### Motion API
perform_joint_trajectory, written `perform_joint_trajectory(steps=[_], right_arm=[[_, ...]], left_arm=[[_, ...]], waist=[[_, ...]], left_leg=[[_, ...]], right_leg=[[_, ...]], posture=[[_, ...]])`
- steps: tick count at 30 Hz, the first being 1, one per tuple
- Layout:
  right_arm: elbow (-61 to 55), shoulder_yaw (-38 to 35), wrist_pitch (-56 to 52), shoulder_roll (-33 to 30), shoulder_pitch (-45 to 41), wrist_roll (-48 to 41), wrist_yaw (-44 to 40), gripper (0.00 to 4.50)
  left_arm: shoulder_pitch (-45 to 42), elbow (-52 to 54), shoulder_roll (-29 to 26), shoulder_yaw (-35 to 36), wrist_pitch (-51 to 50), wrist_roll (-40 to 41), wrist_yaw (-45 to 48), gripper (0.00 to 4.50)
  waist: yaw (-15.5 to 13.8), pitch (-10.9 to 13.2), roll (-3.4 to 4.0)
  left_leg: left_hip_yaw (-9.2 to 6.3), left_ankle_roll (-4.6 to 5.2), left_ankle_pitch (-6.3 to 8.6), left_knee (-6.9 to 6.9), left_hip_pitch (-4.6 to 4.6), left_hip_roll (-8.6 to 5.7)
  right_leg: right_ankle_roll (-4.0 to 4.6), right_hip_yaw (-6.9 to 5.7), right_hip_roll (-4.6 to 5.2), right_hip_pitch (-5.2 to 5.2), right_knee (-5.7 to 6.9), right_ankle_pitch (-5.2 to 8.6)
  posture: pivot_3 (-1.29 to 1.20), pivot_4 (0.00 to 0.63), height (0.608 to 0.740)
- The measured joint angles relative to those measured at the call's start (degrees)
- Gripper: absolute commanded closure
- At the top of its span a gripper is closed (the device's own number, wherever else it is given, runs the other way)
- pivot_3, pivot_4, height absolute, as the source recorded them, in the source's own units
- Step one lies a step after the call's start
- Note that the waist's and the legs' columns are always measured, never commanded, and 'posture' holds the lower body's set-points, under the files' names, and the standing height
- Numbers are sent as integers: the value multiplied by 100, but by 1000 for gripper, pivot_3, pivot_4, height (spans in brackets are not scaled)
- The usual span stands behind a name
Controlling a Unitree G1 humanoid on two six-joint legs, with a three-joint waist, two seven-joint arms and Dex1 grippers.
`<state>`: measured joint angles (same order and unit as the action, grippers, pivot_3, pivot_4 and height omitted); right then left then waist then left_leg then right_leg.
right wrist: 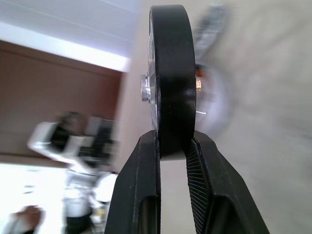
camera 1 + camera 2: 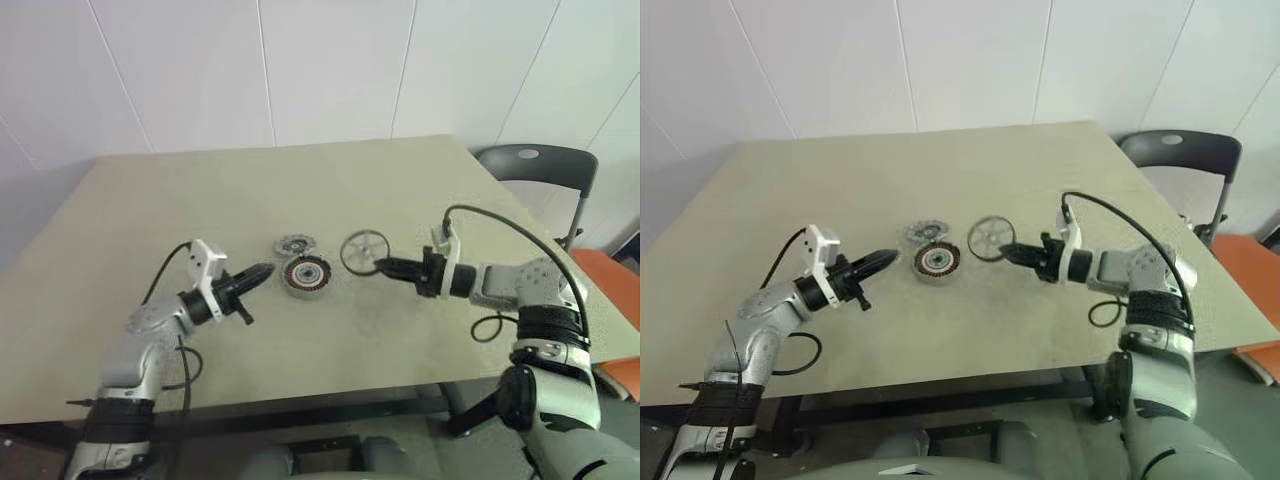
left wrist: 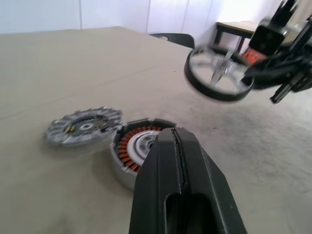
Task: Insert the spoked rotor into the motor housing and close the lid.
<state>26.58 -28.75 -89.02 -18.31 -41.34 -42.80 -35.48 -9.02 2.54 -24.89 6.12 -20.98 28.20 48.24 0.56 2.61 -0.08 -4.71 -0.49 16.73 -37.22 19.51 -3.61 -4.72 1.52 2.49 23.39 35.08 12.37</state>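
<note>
The spoked rotor [image 2: 364,250], a dark ring with thin spokes, hangs above the table to the right of the motor housing [image 2: 306,273]. My right gripper [image 2: 383,266] is shut on the rotor's rim [image 1: 171,73], holding it edge-on between both fingers. The housing, with copper-brown windings and a pale centre [image 3: 139,145], lies on the table. The lid [image 2: 295,243], a pale grey slotted disc [image 3: 84,126], rests flat just behind the housing and touches it. My left gripper [image 2: 266,270] is shut and empty, its tip just left of the housing.
A beige table [image 2: 200,200] carries everything, with a white panelled wall behind. A dark chair [image 2: 540,165] stands past the table's right corner, and something orange [image 2: 610,270] lies by the right edge. Cables loop from both wrists.
</note>
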Motion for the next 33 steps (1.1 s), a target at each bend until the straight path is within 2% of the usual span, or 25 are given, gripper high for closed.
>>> perform_joint_trajectory(steps=[3,7,13,16,25,33], right_arm=[[-3,-466,-269,618,-121,-80,536,4091],[4,-1251,-316,1541,-326,152,1682,4091],[11,-1997,-320,2337,-435,601,3004,4091],[4,-2105,-324,2412,-497,583,3238,4091],[68,-2092,-325,2460,-524,354,3425,4091],[84,-1698,-326,2472,-521,-681,3353,4091]], left_arm=[[124,16,-51,72,0,6,-8,4500],[378,132,-141,223,30,11,29,4500],[592,332,-140,268,126,12,36,4500],[675,395,-110,268,183,12,27,4500],[897,463,-64,265,315,11,3,4500],[895,458,-62,262,383,9,-13,4500]], waist=[[15,1,1],[32,3,7],[30,4,11],[47,1,14],[58,-1,21],[69,0,23]], left_leg=[[0,0,0,2,4,-1],[0,-2,1,10,8,-1],[-1,-3,1,9,50,-6],[2,-4,0,7,84,-7],[2,-3,-1,8,84,-6],[2,-2,-1,8,85,-5]], right_leg=[[10,0,4,5,-1,-7],[11,3,5,15,-1,-7],[12,4,11,56,1,-9],[12,9,12,95,8,-11],[14,8,10,96,9,-11],[13,7,8,97,9,-12]], posture=[[0,0,740],[0,0,740],[0,0,740],[0,0,740],[0,0,740],[0,0,740]])
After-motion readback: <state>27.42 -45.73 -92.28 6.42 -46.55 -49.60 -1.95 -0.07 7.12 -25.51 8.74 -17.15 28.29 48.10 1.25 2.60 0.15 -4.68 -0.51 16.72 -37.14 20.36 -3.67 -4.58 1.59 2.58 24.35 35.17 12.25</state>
